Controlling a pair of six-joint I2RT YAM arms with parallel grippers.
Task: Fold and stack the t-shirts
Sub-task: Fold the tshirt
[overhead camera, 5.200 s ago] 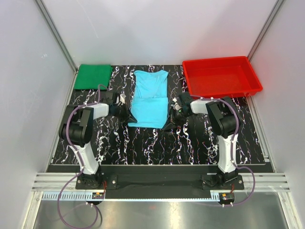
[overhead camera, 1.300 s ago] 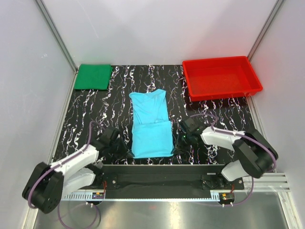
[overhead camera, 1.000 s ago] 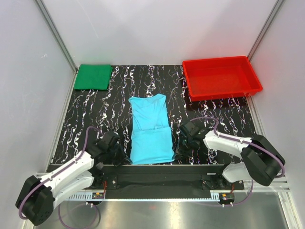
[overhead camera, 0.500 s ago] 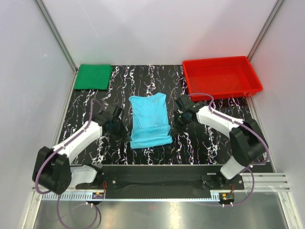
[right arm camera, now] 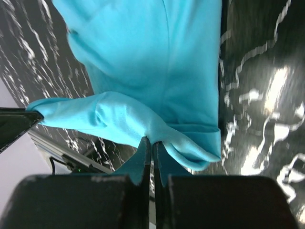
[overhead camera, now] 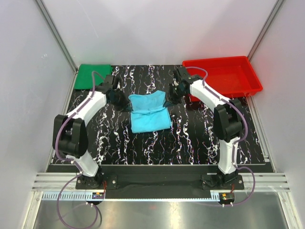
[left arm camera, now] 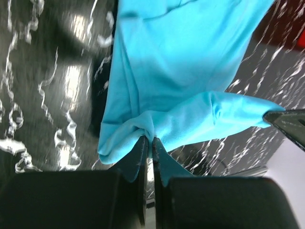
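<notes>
The light cyan-blue t-shirt (overhead camera: 148, 112) lies partly folded in the middle of the black marbled table. My left gripper (overhead camera: 119, 98) is shut on its left corner (left arm camera: 143, 131), and my right gripper (overhead camera: 171, 95) is shut on its right corner (right arm camera: 157, 131). Both hold the lifted edge over the far part of the shirt. The dark green t-shirt (overhead camera: 93, 76) lies folded at the far left corner, apart from both grippers.
A red plastic tray (overhead camera: 222, 76) stands at the far right, just beside my right arm. White walls with metal posts enclose the table on three sides.
Both grippers have carried the shirt's near edge away from the arm bases toward the far side, folding the shirt over itself. The green shirt and tray have not moved.
</notes>
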